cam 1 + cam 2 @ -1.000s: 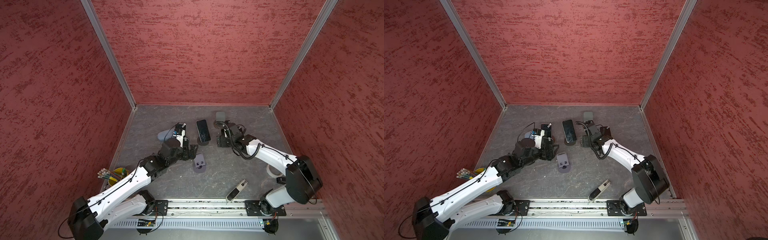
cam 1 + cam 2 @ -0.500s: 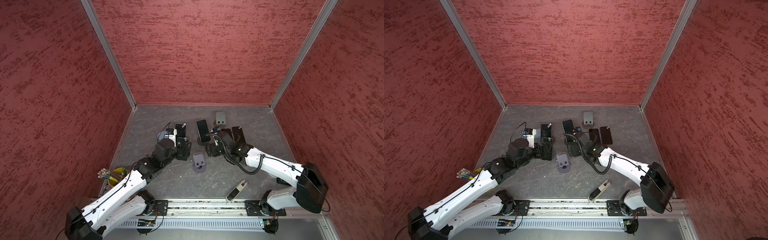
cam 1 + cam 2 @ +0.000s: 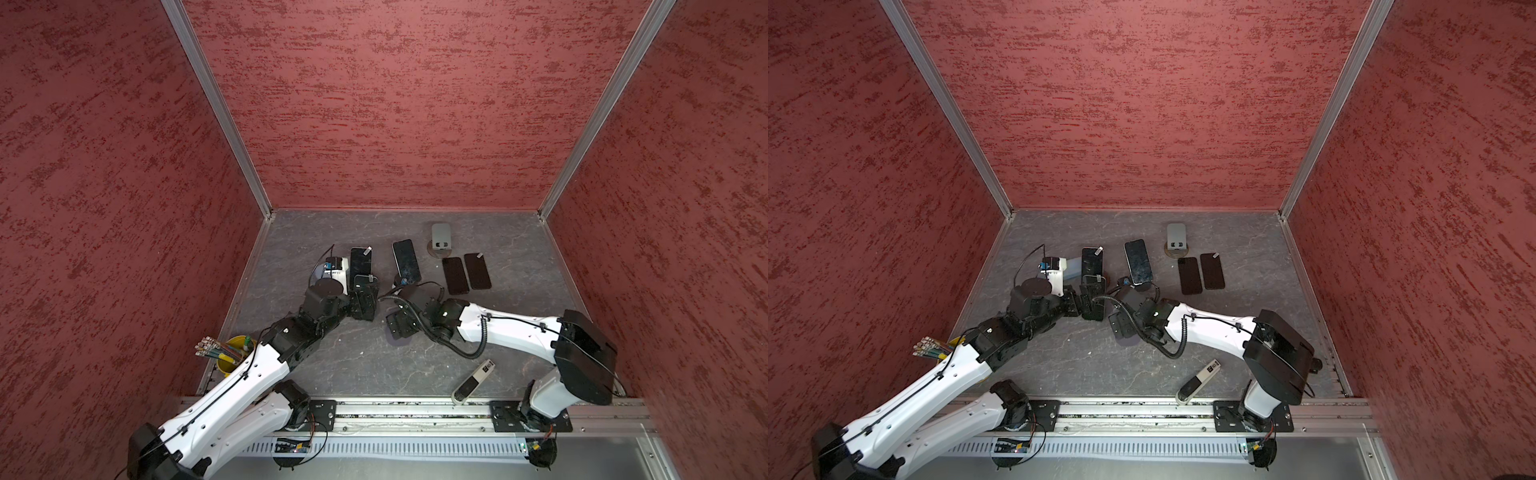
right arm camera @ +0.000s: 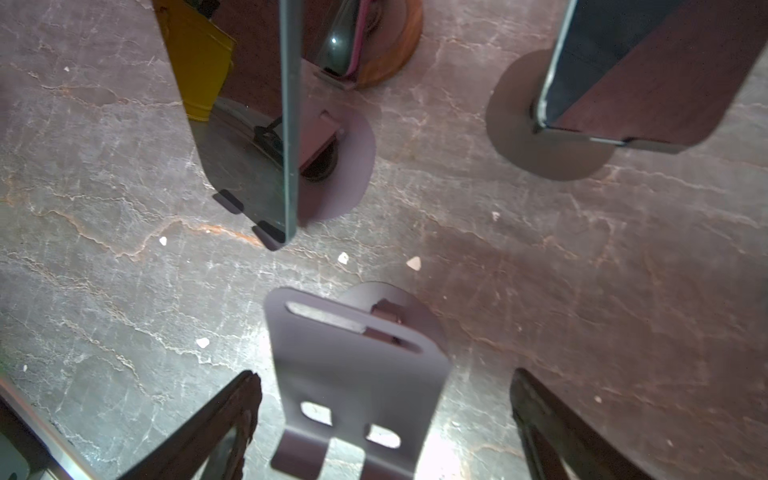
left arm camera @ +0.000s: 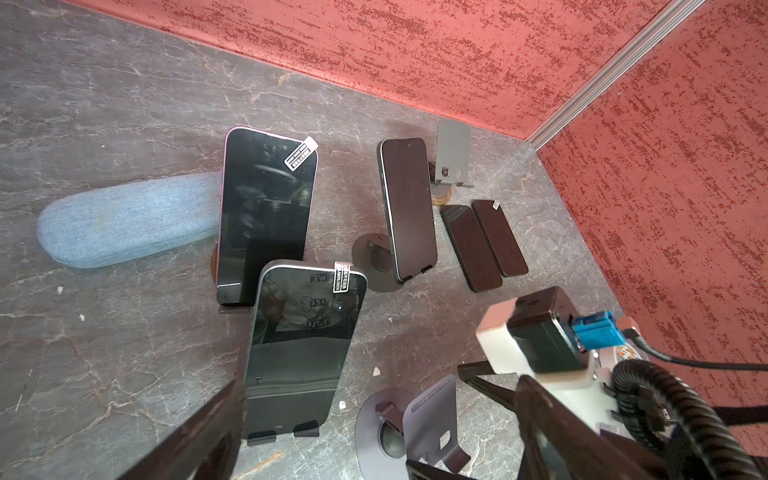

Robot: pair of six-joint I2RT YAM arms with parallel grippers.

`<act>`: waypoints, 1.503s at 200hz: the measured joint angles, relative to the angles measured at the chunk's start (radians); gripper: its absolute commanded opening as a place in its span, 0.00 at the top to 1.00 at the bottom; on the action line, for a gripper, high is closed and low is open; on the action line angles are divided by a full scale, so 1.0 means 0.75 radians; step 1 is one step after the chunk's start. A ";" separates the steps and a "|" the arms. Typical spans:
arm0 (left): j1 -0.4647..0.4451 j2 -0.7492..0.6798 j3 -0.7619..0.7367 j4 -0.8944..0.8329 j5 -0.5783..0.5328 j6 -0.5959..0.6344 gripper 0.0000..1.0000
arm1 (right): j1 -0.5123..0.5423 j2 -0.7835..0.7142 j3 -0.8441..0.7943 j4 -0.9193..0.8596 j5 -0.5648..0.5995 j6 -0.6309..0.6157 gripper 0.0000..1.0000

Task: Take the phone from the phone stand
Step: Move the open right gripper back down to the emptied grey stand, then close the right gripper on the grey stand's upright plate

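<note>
Phone (image 3: 406, 261) on phone stand (image 5: 368, 255), left of two flat phones (image 3: 455, 275) on table (image 3: 519, 257).

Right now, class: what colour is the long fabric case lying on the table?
The fabric case is light blue-grey, clearest in the left wrist view.

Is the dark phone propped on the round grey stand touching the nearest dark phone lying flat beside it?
Apart. The left wrist view shows bare table between the propped dark phone and the nearest flat dark phone.
</note>
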 measured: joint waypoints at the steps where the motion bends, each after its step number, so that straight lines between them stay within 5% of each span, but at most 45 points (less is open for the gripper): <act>1: 0.000 -0.001 0.000 0.000 0.000 0.000 0.01 | 0.001 0.001 0.002 0.000 0.000 0.000 0.05; 86: 0.017 -0.021 -0.021 -0.019 -0.001 -0.009 0.00 | 0.019 0.114 0.105 -0.038 0.077 0.033 0.18; 146: 0.032 -0.021 -0.042 -0.026 0.004 -0.010 0.01 | 0.028 0.141 0.129 -0.085 0.134 0.065 0.45; 230: 0.036 -0.021 -0.042 -0.025 0.022 -0.014 0.00 | -0.005 0.100 0.128 -0.144 0.179 0.058 0.48; 300: 0.036 -0.015 -0.042 0.007 0.092 -0.008 0.01 | -0.240 -0.091 0.047 -0.166 0.177 0.005 0.46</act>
